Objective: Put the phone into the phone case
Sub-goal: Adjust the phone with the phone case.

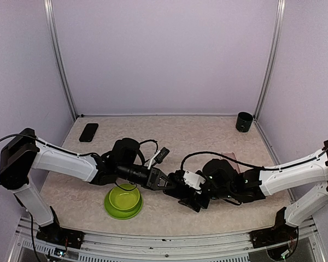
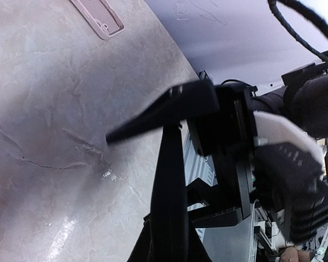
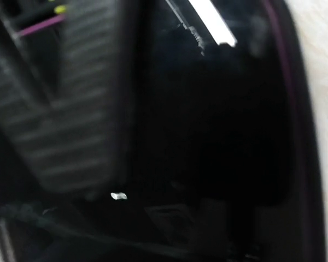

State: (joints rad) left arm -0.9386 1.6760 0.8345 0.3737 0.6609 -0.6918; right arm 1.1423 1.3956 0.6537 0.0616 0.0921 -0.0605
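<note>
1. We see the phone [image 1: 88, 132], a flat black slab, lying on the counter [image 1: 208, 136] in its far-left corner, well apart from both arms.
2. The phone case [image 1: 231, 158] is pink. In the top view only a sliver of it shows on the right half of the counter, just behind the right arm. In the left wrist view it lies flat at the upper left [image 2: 101, 16] with its open side up.
3. The phone and the phone case are well apart. The phone is not in the case.
4. The left end effector [image 1: 162, 182] reaches toward the middle of the counter. Its fingers [image 2: 173, 174] are closed on a thin, flat dark object.
5. The right end effector [image 1: 179, 191] comes in from the right and meets the left one tip to tip near the centre. Its jaws stand apart, and one finger [image 2: 158, 117] juts out past the left one's tip.
6. We cannot tell whether the two end effectors touch.
7. The right wrist view is blurred. A ribbed grey pad [image 3: 82, 109] shows at the left, and a dark glossy surface that we cannot name fills the rest.
8. A green bowl [image 1: 123, 202] sits on the near side, just below the left end effector.
9. A black cup [image 1: 244, 121] stands upright in the far-right corner.
</note>
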